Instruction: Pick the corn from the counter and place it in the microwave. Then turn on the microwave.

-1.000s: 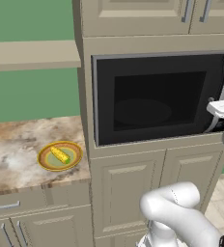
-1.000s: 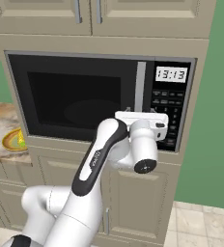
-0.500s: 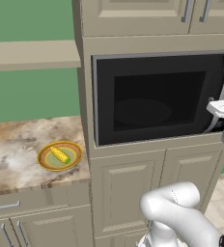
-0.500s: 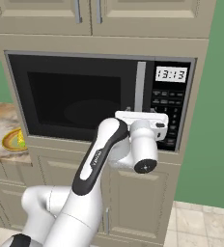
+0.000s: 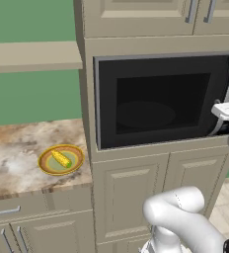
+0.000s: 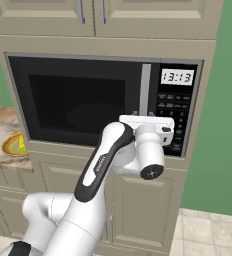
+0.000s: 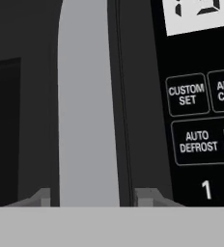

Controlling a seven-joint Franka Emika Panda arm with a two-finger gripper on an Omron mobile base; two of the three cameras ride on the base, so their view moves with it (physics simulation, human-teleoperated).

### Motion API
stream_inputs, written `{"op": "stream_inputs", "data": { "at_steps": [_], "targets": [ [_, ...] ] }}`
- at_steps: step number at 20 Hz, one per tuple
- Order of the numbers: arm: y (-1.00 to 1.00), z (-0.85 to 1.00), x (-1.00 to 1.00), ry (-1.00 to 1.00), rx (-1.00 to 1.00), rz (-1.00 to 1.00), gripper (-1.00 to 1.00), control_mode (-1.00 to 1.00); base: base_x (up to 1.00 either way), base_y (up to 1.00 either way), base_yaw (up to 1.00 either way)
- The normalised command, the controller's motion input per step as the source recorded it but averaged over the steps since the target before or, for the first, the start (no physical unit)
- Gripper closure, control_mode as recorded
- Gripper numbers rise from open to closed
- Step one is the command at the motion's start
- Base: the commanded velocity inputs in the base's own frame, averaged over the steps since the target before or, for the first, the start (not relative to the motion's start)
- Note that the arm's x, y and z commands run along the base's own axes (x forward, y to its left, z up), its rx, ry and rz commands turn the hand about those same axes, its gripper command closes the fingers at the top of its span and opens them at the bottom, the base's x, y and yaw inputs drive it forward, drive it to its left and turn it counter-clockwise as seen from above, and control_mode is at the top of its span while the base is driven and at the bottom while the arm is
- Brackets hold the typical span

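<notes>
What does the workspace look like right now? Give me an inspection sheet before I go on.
Surface: counter, marbled stone, left of the microwave.
Job's things: corn lies on the plate; microwave door closed, clock reads 13:13.
Clutter: yellow-rimmed plate on the counter.
Grippers: gripper open, a fingertip on either side of the silver handle.
Cables: nothing seen.
Surroundings: beige cabinets, green wall, wall shelf.
</notes>
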Motion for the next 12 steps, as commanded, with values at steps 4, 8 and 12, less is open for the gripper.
{"op": "stream_inputs", "data": {
  "at_steps": [4,8,12],
  "targets": [
    [0.0,0.0,0.0,0.0,0.0,0.0,1.0,-1.0,0.0,0.0,0.0],
    [0.0,0.0,0.0,0.0,0.0,0.0,1.0,-1.0,0.0,0.0,0.0],
    [0.0,0.0,-0.14,-0.05,0.0,0.0,1.0,-1.0,0.0,0.0,0.0]
  ]
}}
